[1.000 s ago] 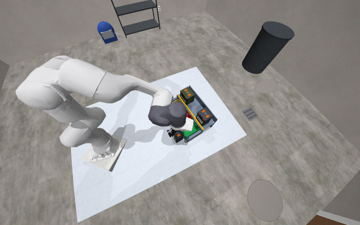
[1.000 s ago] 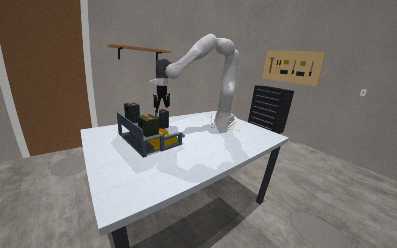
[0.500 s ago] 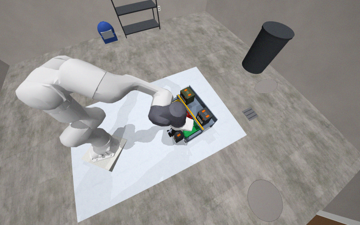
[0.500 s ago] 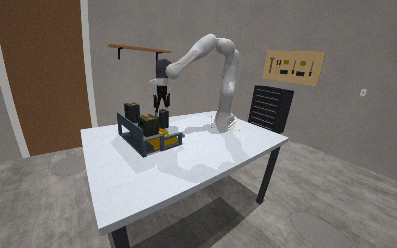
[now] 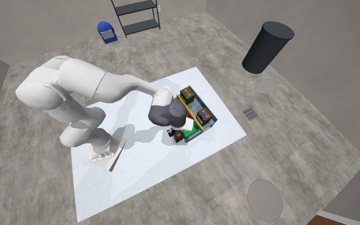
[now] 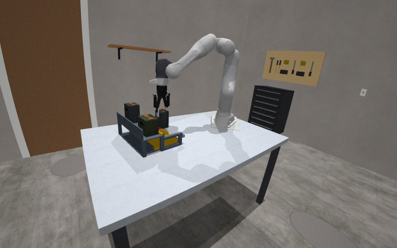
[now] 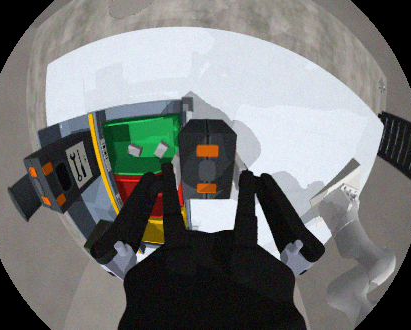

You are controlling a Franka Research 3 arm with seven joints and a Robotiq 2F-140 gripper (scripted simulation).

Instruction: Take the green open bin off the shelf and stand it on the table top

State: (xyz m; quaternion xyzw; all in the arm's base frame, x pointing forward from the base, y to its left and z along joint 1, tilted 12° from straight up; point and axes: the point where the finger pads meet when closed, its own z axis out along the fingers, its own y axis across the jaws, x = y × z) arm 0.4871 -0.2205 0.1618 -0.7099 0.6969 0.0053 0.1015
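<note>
The green open bin point(image 5: 192, 130) sits in the grey shelf rack point(image 5: 196, 111) at its near end. In the wrist view the green bin point(image 7: 141, 139) holds two small grey parts, with a red bin point(image 7: 127, 189) and a yellow bin point(image 7: 155, 232) beside it. My gripper point(image 7: 206, 156) points down at the shelf's open front and is shut on the top of a black box with orange marks point(image 7: 207, 159). That box point(image 5: 178, 136) stands upright just in front of the green bin, and it also shows in the exterior view point(image 6: 163, 118) under my gripper point(image 6: 161, 106). I cannot tell whether the box rests on anything.
An olive box point(image 5: 187, 94) and another black box point(image 5: 204, 116) stand on the rack behind a yellow rail. The rack point(image 6: 144, 135) sits on the white table, with my arm's base point(image 6: 225, 121) at the table's far side.
</note>
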